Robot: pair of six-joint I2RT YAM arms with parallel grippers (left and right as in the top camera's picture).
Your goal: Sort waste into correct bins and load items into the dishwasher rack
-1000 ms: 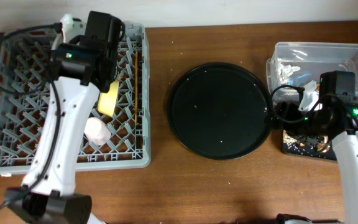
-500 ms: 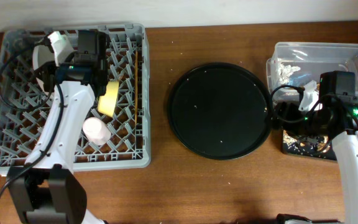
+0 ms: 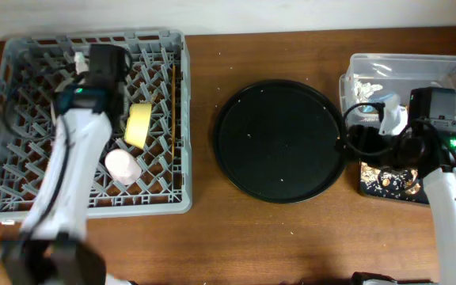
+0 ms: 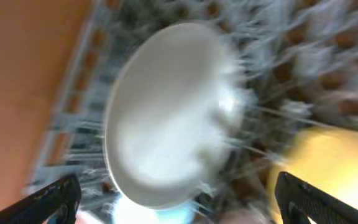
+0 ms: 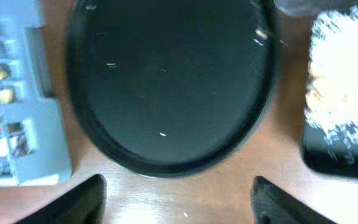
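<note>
In the left wrist view the white plate (image 4: 166, 118) stands on edge among the pegs of the grey dishwasher rack (image 3: 176, 150). My left gripper (image 4: 176, 200) hangs open in front of it, holding nothing. A blue cup (image 4: 160, 210) shows just below the plate and the yellow bowl (image 3: 138, 125) lies to its right. The pink cup (image 3: 123, 166) and chopsticks (image 3: 175, 91) also lie in the rack. My right gripper (image 5: 176, 199) is open and empty above bare table at the round tray's edge. The clear tub (image 3: 450, 71) holds white tissue (image 3: 364, 87). The black tray (image 3: 368, 188) holds brown scraps (image 3: 390, 178).
A large round black tray (image 3: 279, 142) sits mid-table between the rack and the bins, with only a few crumbs on it. My right arm (image 3: 450, 198) runs along the table's right side, over the shallow black tray. Crumbs dot the wood around the round tray.
My left arm has come down lower over the rack and its jaws have opened, leaving the plate standing in the rack. The right gripper has lifted a little and widened slightly.
</note>
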